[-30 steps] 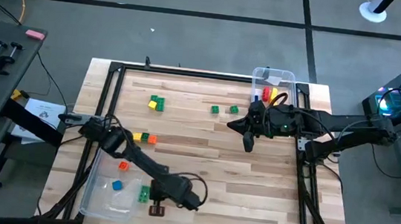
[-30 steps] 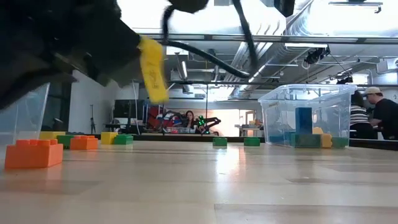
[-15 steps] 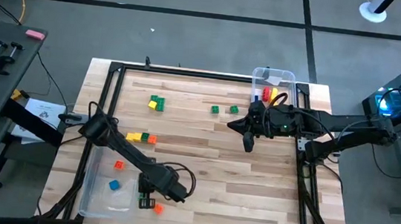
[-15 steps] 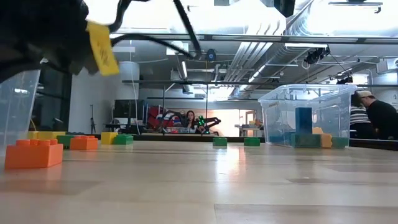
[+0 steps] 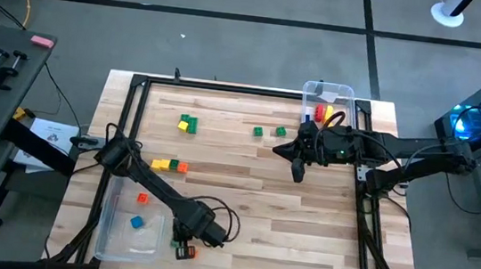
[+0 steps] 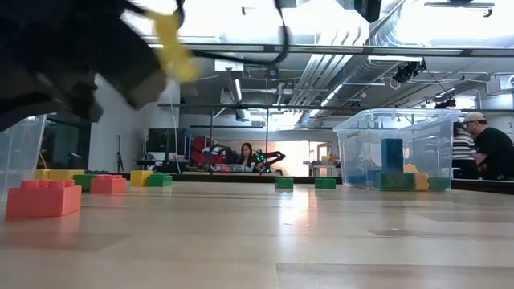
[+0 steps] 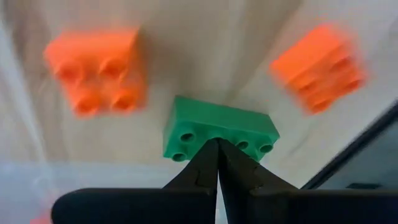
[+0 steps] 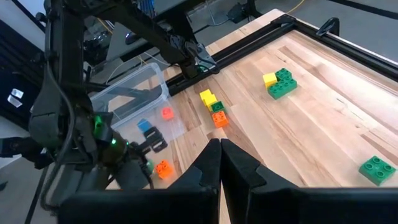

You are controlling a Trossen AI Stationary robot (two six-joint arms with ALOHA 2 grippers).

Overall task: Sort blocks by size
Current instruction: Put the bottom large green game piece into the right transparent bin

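Observation:
My left gripper (image 5: pixel 181 246) (image 7: pixel 216 144) is shut near the table's front edge, just right of a clear bin (image 5: pixel 118 229). It points steeply down at a long green block (image 7: pixel 217 127) lying flat on the wood. Two orange blocks (image 7: pixel 96 68) (image 7: pixel 320 59) lie either side of the green one. The bin holds an orange block (image 5: pixel 141 198) and a blue block (image 5: pixel 136 222). My right gripper (image 5: pixel 296 174) (image 8: pixel 219 144) hangs shut above the table's right half, holding nothing. My left gripper comes from above at a steep slant, its shut fingertips (image 7: pixel 208 155) over the middle of the green block's studded top (image 7: pixel 211 134). I cannot tell whether they touch it. The block lies flat on the table.
Loose blocks lie farther back: a green and yellow pair (image 5: pixel 187 124), two green ones (image 5: pixel 259 131) (image 5: pixel 280 131) and a yellow, green and orange row (image 5: pixel 170 166). A second clear bin (image 5: pixel 327 103) with blocks stands at the far right. Black frame rails (image 5: pixel 125 122) edge the table.
My left gripper has tipped more steeply downward and shifted a little along the table's front part. The green block still lies beside the bin's right wall, by an orange block.

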